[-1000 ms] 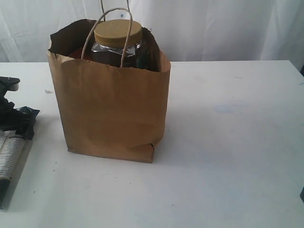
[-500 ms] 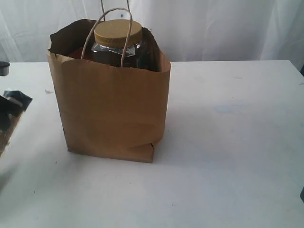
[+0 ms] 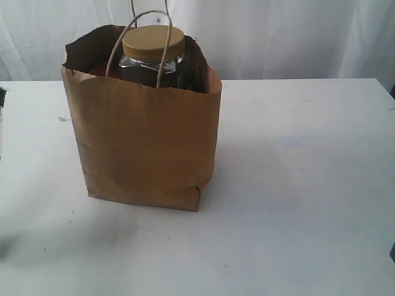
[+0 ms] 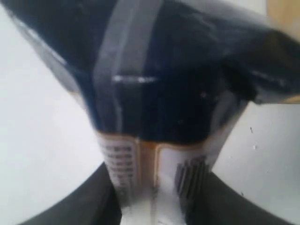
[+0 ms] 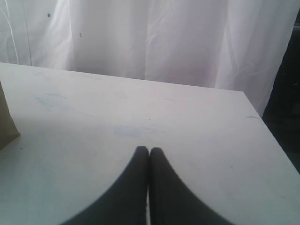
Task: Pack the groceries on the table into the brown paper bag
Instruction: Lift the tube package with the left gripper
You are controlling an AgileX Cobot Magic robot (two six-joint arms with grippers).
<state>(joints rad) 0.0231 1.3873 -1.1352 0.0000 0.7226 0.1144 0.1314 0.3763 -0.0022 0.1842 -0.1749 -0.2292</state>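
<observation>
The brown paper bag (image 3: 145,145) stands upright left of the table's (image 3: 296,185) centre. The gold-lidded nut jar (image 3: 153,42) pokes out of its open top, between the loop handles. My left gripper (image 4: 157,197) is shut on the long blue-white package (image 4: 159,93), which fills the left wrist view; barcode print shows at the pinched end. In the exterior view this gripper and its package are past the left edge. My right gripper (image 5: 149,151) is shut with nothing in it, well above bare table to the right of the bag. The other groceries are out of sight.
White curtains hang behind the table. A corner of the bag (image 4: 283,9) shows beyond the package in the left wrist view, and its lower edge (image 5: 5,124) shows in the right wrist view. The table's right edge (image 5: 262,136) drops off near my right gripper.
The left gripper has carried the long blue-white package off the table at the left and out of the exterior view. The bag and jar have not moved.
</observation>
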